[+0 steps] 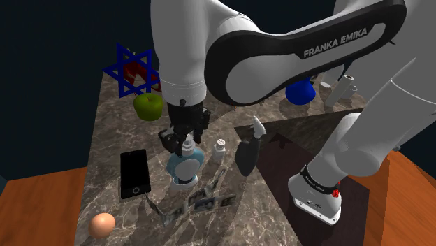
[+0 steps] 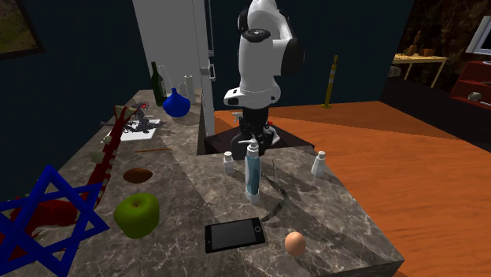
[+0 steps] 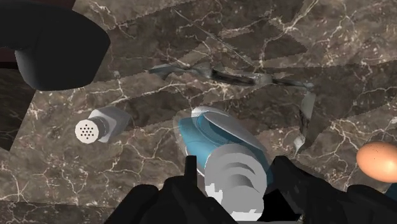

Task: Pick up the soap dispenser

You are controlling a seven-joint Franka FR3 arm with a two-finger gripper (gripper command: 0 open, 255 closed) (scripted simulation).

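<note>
The soap dispenser (image 1: 185, 166) is a light blue, rounded bottle with a white pump, standing upright on the dark marbled counter (image 1: 112, 143). In the second exterior view the dispenser (image 2: 252, 175) stands mid-counter in front of the arm. My black gripper (image 1: 183, 138) hangs straight over it, fingers down at pump height. In the wrist view the gripper (image 3: 235, 186) is open, and the white pump head sits between the two fingers. The blue body of the dispenser (image 3: 219, 135) shows beyond them. I cannot tell whether the pads touch the pump.
A white shaker (image 1: 219, 148) stands close beside the dispenser and a dark spray bottle (image 1: 248, 150) just past it. A black phone (image 1: 134, 173), an egg (image 1: 102, 224), a green apple (image 1: 148, 106) and a blue star frame (image 1: 131, 70) share the counter. A clear curved piece (image 3: 254, 79) lies nearby.
</note>
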